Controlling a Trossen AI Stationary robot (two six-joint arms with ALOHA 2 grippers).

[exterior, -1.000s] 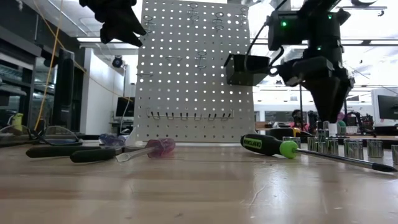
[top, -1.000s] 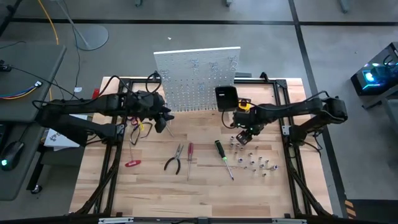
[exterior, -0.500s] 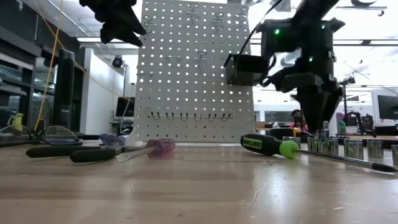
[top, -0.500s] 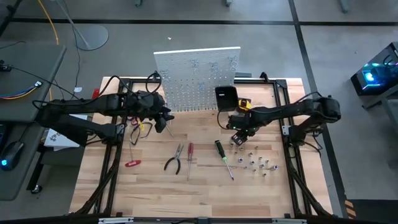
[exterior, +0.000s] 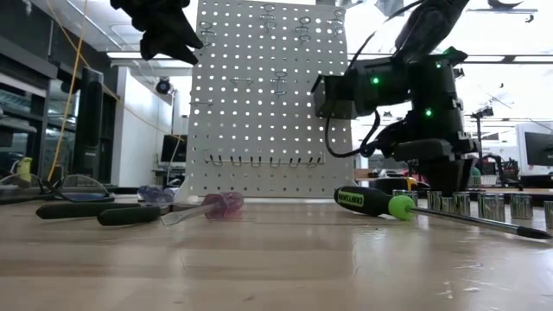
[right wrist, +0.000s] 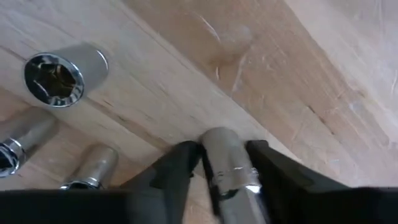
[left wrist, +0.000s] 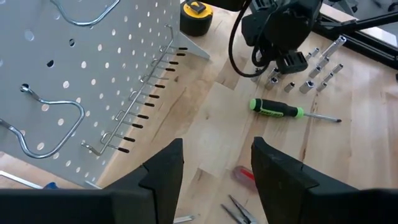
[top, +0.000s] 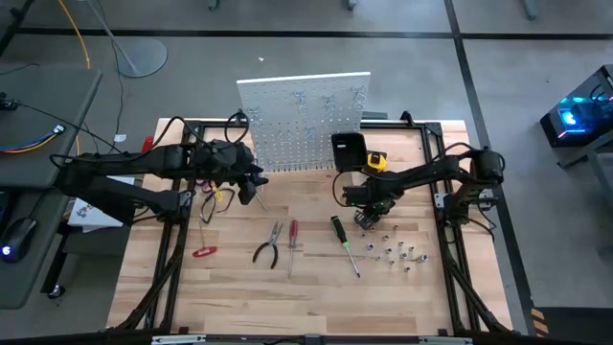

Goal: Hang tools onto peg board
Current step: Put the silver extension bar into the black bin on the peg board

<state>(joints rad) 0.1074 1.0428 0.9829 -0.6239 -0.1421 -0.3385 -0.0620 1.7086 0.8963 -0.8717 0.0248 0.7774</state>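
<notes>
From above, your right pincer (top: 365,217) had dropped since a second before, low over the sockets (top: 391,249) right of the green-black screwdriver (top: 343,240). Your left pincer (top: 251,185) hovered unmoved by the peg board (top: 302,120); pliers (top: 269,243) lay on the bench (top: 306,297).

At bench level, the right arm was behind the sockets; the handle's lettering was unreadable.

Left wrist: fingers (left wrist: 163,171) spread, empty.

Right wrist: fingers (right wrist: 177,171) pinched a socket (right wrist: 225,163).
</notes>
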